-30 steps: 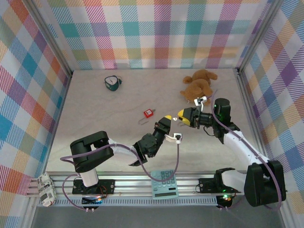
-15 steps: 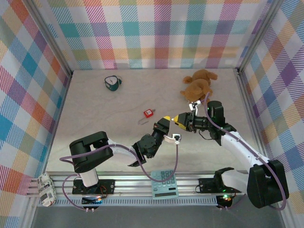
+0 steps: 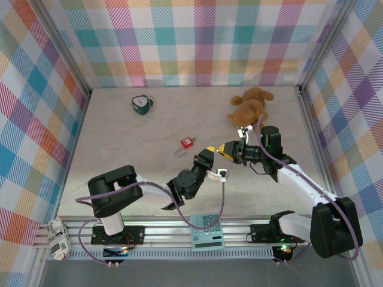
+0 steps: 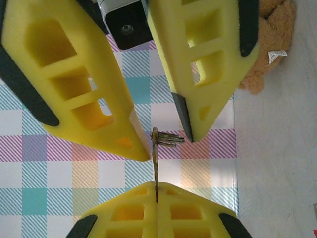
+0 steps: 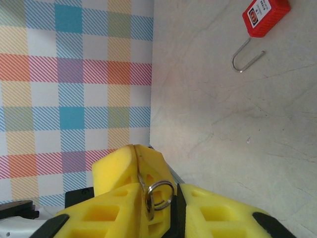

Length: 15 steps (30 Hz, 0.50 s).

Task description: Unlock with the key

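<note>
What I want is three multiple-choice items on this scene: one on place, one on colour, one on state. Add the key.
1. Where is the red padlock? A on the teddy bear; B on the calculator; C on the bare table.
2. What colour are the gripper fingers? A yellow; B blue; C white.
3. The left gripper is: A wide open; B shut on the key; C shut on the padlock.
Key: 1 C, it lies on the tabletop; 2 A, both wrist views show yellow; 3 B, the key's blade is pinched between closed fingers.
</note>
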Each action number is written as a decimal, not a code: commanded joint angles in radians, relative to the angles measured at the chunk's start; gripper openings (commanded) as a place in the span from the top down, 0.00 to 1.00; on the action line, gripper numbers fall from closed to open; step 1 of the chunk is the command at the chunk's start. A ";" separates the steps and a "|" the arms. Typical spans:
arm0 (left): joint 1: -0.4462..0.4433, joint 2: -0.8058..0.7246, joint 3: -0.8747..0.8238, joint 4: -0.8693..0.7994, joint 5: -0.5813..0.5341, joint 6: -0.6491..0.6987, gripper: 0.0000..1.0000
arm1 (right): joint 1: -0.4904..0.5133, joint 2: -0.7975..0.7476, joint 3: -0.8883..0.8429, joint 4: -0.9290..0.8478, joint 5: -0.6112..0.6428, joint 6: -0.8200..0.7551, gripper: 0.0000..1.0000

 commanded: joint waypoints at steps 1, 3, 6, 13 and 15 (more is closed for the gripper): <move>-0.018 0.016 0.020 0.047 -0.004 -0.014 1.00 | 0.006 0.002 0.019 0.048 -0.005 0.012 0.73; -0.019 0.016 0.020 0.048 -0.004 -0.015 1.00 | 0.006 0.003 0.018 0.052 -0.004 0.013 0.73; -0.020 0.017 0.021 0.047 -0.005 -0.017 1.00 | 0.006 0.005 0.018 0.053 -0.005 0.018 0.77; -0.021 0.020 0.029 0.047 -0.006 -0.017 1.00 | 0.009 0.000 0.017 0.043 -0.012 0.013 0.85; -0.021 0.020 0.031 0.047 -0.009 -0.019 1.00 | 0.010 -0.008 0.017 0.039 -0.008 0.010 0.88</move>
